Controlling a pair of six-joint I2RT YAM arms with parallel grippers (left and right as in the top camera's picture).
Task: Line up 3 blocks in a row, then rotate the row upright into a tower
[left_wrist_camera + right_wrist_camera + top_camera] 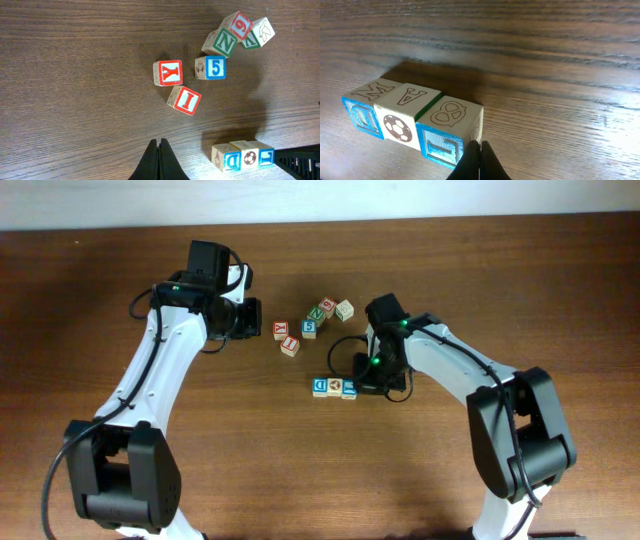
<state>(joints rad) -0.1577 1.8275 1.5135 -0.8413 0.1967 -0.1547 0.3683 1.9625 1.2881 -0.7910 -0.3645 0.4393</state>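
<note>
three blocks (334,387) lay in a tight row on the wooden table (63,496), touching side to side, in front of the right arm and well apart from the loose cluster farther back. in the left wrist view the row showed a blue d block (232,161), then a middle block (250,158) with a brownish ball picture, then an end block (266,157) with a blue-printed face. the right wrist view had the same row running diagonally, with pale faces on top marked by outline letters and a pretzel shape. the right gripper (480,148) had its jaws pressed together with nothing between them, its tips just beside the lower corner of the end block; whether they touched it could not be told. the left gripper (160,146) was also fully closed and empty, hanging over bare wood near a red i block (185,100). just behind that sat a red y block (167,73) and a blue 5 block (215,67) side by side, and beyond them a green n block (222,42) and a red 6 block (240,25) huddled with one more cube.
</note>
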